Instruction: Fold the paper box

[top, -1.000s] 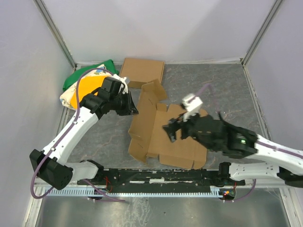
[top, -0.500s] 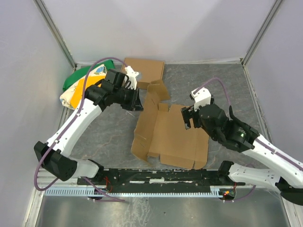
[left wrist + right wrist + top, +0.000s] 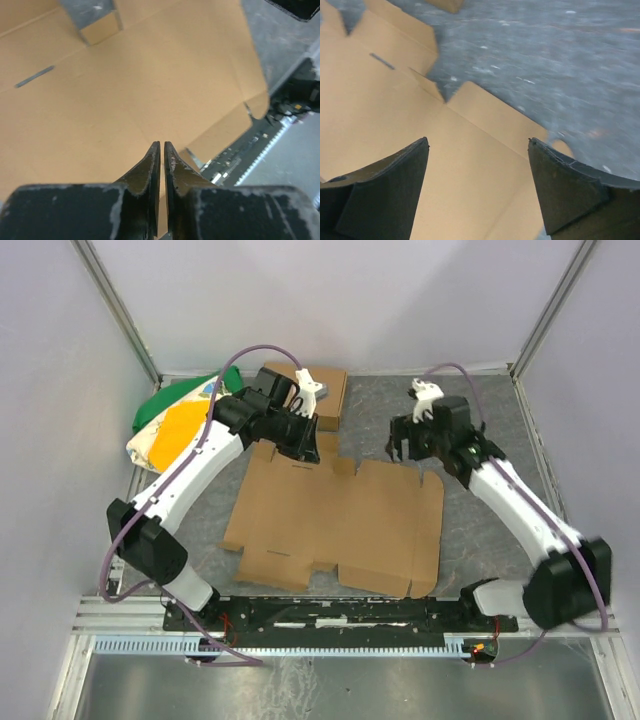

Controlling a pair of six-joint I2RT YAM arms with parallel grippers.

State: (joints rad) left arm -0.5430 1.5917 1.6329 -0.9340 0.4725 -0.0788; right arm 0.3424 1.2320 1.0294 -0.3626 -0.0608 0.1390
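Brown cardboard: the paper box (image 3: 340, 525) lies as a flat sheet just on my side of the ready-made box (image 3: 334, 400). No panel raised, no tab tucked that I can see, so I judge all folding is left to do. Long axis runs left–right, parallel to that box's front edge, with the notched edge toward the arm bases. Left gripper (image 3: 161, 146), just in front of that box: fingers pressed nearly together, nothing between. Right gripper (image 3: 477, 145), off to its right: spread wide, empty.

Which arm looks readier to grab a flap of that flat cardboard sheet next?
Probably the right. The right tool is wide open over the far edge flaps of the paper box, ready to close; the left tool is shut and would have to open first.
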